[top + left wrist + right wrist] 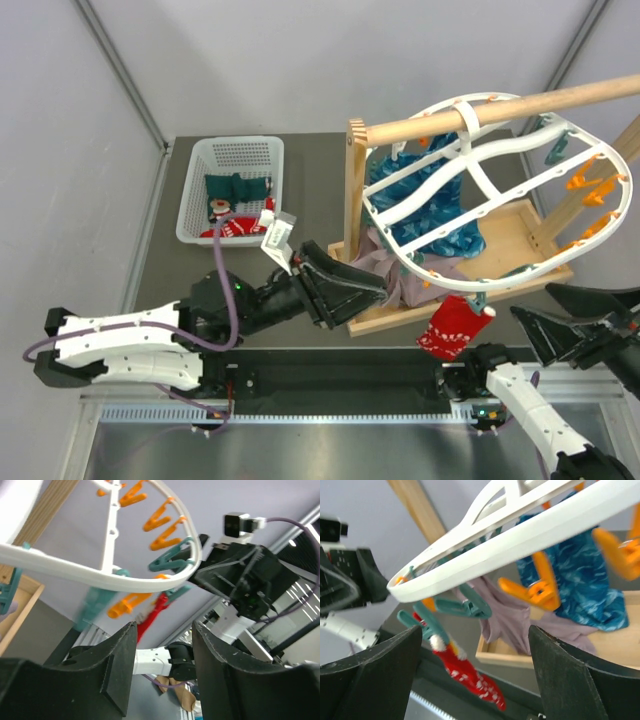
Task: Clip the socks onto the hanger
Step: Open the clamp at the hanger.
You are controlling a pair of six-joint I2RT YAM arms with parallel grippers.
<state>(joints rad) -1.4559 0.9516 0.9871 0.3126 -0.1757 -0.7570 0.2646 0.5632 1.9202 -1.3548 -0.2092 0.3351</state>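
Note:
The white oval hanger (470, 190) hangs from a wooden rod, with orange and teal clips along its rim. A red sock with a white pattern (455, 328) hangs from a teal clip (422, 621) at the rim's near end. This red sock (470, 675) shows low between my right fingers. My left gripper (365, 305) is left of the sock and open, with nothing between its fingers (120, 665). My right gripper (532, 300) is to the sock's right, open and empty. A dark green sock (235, 186) and another red one (238, 228) lie in the basket.
The white perforated basket (200, 215) stands at the back left. A wooden stand (520, 235) holds the rod. A teal-blue cloth (430, 205) and a mauve cloth (385, 265) hang on it under the hanger.

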